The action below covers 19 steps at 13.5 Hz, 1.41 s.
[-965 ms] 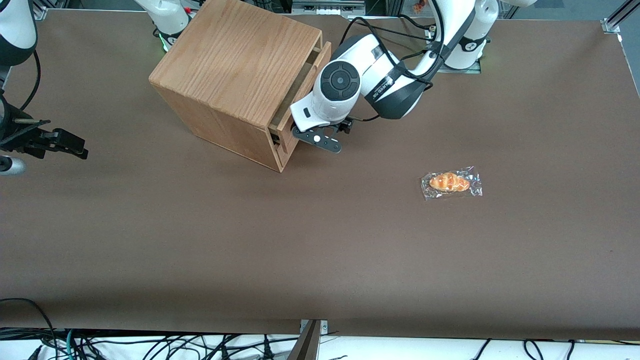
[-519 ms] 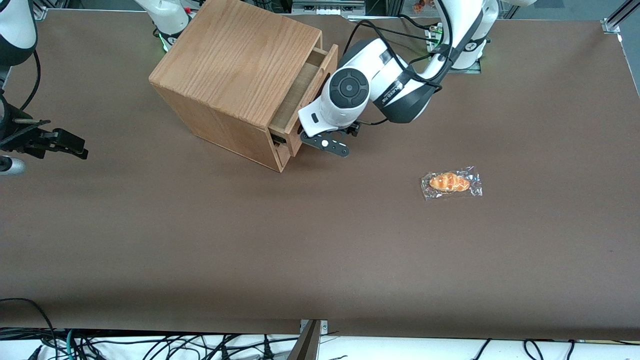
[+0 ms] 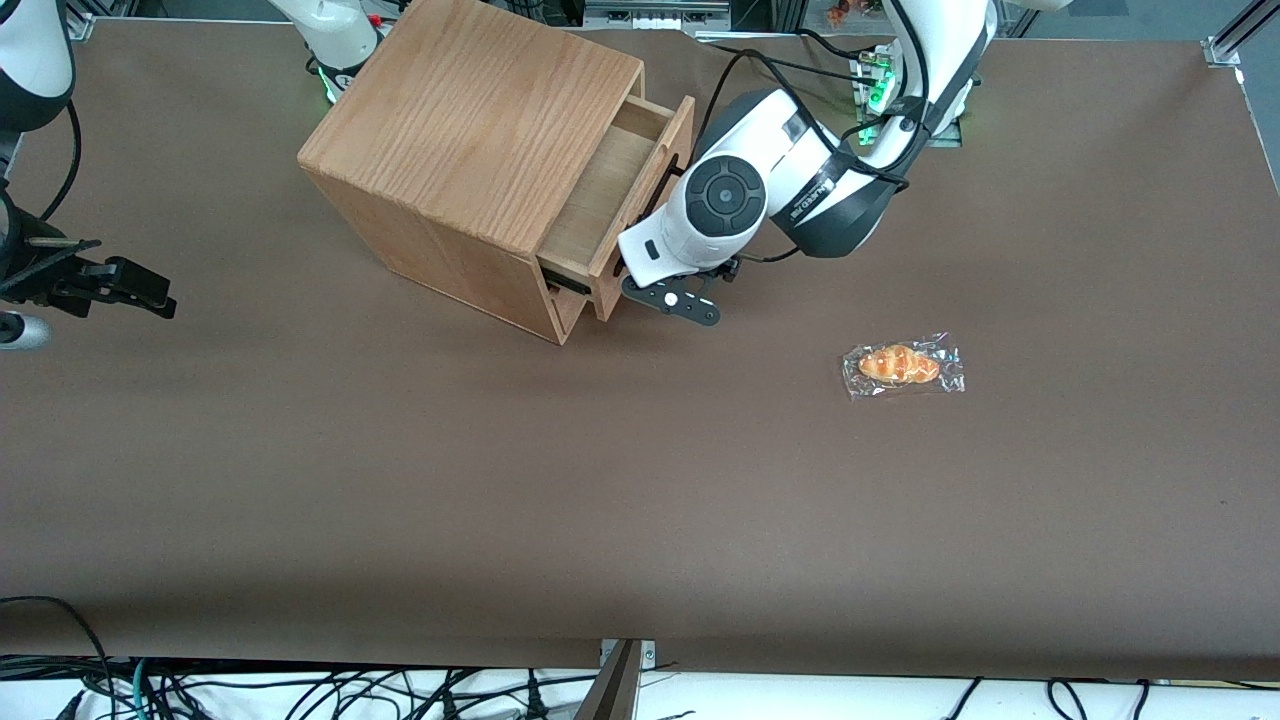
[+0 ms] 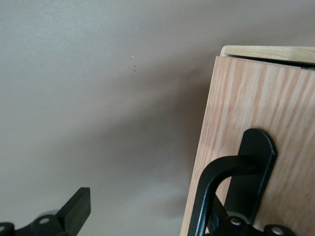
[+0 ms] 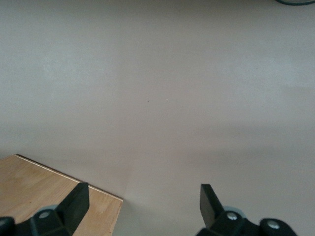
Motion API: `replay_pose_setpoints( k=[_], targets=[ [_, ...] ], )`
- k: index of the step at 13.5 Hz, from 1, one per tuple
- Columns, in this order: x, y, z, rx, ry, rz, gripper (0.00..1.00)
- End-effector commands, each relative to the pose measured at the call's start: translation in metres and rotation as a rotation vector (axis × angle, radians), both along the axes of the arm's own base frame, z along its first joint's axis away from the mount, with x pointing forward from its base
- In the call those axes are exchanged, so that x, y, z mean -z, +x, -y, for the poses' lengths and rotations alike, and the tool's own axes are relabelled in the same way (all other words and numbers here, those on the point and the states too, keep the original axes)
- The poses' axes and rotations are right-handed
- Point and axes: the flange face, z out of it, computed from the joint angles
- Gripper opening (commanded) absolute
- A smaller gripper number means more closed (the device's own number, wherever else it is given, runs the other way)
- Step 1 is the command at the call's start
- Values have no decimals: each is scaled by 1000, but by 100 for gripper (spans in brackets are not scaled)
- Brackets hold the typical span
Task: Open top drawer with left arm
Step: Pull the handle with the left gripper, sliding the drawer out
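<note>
The top drawer [image 3: 603, 192] stands partly pulled out of the oak box casing [image 3: 470, 120], and its bare wood floor shows. In the left wrist view its flat front [image 4: 246, 103] carries the black bar handle [image 4: 209, 189]. The left arm [image 3: 770, 190] reaches down in front of the drawer. Its gripper [image 3: 668, 293] [image 4: 155, 214] is open: one finger [image 4: 76, 209] hangs over the bare table, while the other sits tucked in at the handle, mostly hidden by it.
A wrapped croissant [image 3: 902, 366] lies on the brown table [image 3: 640, 500], toward the working arm's end and nearer the front camera than the casing. A lower drawer front [image 3: 570, 305] under the top one stays closed.
Over the last second the drawer has slid farther out of the casing. The gripper and wrist moved with its front, away from the casing toward the working arm's end.
</note>
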Motion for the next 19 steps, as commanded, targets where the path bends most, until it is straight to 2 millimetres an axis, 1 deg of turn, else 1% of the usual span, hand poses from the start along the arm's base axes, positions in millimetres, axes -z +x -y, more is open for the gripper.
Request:
replay_pose_setpoints(
  k=[1,4,6,10,12,14,19],
  targets=[
    [-4,14,-17,-29,15,53,100],
    [-4,18,-21,-27,7,51,100],
    [-3,25,-31,-28,0,50,100],
    [-2,28,-34,-33,-19,36,100],
    [-3,36,-45,-34,-54,21,100],
    [0,41,-55,-26,-59,18,100],
    [0,43,-57,-25,-62,18,100]
  ],
)
